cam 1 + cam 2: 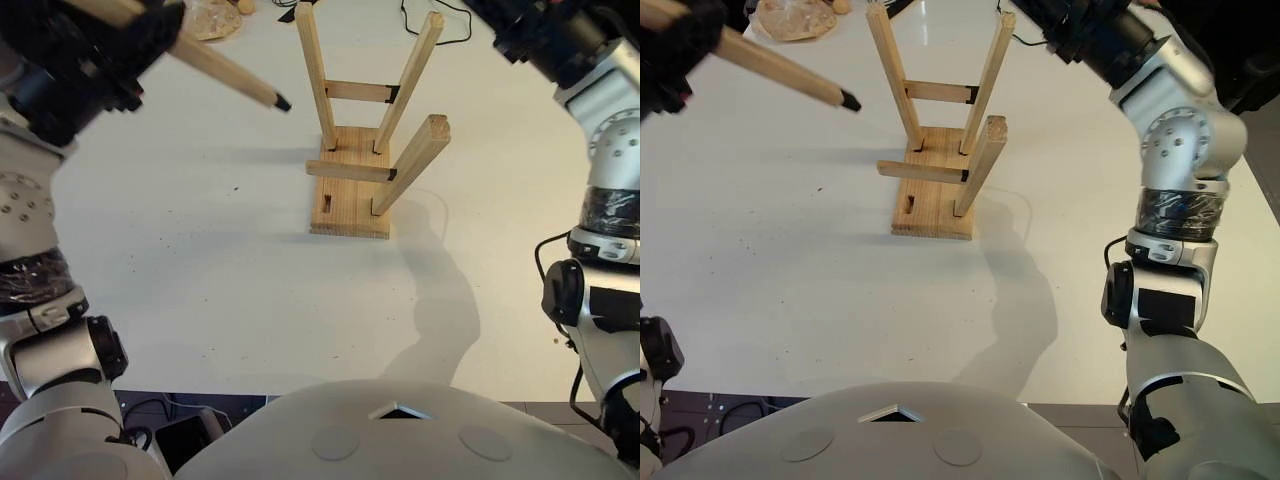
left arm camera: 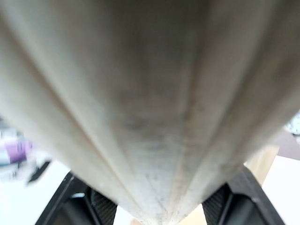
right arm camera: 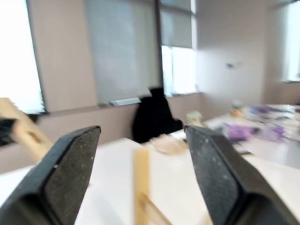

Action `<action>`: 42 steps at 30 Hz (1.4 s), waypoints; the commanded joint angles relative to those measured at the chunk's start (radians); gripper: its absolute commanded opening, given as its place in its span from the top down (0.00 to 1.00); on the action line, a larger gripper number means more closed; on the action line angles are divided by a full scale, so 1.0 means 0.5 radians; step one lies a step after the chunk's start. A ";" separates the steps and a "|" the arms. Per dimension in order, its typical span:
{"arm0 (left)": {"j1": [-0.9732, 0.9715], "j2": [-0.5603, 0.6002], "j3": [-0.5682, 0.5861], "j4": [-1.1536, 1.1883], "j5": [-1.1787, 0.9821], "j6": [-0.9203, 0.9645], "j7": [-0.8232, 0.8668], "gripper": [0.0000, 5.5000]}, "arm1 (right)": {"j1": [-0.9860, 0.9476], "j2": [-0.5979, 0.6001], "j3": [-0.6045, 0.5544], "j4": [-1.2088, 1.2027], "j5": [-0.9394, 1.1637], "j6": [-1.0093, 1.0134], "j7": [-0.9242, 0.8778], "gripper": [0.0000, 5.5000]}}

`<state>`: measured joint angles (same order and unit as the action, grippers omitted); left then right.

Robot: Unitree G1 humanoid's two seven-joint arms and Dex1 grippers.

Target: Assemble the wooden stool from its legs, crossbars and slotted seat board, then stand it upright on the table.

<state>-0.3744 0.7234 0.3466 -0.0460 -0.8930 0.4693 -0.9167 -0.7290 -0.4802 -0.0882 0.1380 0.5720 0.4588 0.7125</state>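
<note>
pale wood seat board [image 1: 349, 210] lies flat, underside up, on the white bench [image 1: 200, 290], toward the middle of its far edge. three legs [image 1: 412, 165] stand seated in it and lean slightly. one crossbar ties the two far legs together; another is fixed only to the near-right leg, its left end free. one open slot [image 1: 327, 203] shows at the board's near-left corner.

the left gripper [image 2: 154, 208] is raised over the far-left corner of the bench, its jaws clenched on the fourth leg [image 1: 225, 68]. the long axis of this leg slants down from the jaws toward the stool, with the dark-tipped free end leading. that end hangs in the air, well apart from the board. the open slot lies beyond the tip, lower and closer to the near edge of the bench.

the right gripper [image 3: 143, 150] is raised over the far-right side of the bench, jaws released and holding nothing. it is near the top of the far-right leg but apart from it.

judgement: the left arm is the nearer one to the open slot and already carries the part. the held leg lies much flatter than the seated legs, so it probably has to be tipped toward upright before its end can enter the slot.
</note>
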 commanded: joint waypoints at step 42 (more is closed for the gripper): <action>0.240 -0.533 -0.744 -0.067 0.571 -0.252 -0.173 0.63 | -0.084 -0.176 -0.259 1.207 -0.573 -0.773 -0.052 0.40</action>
<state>-0.2587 0.4560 0.0021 -0.1049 -0.6454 0.3356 -0.9867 -0.7412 -0.5556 -0.2070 0.7267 0.2941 0.0844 0.6821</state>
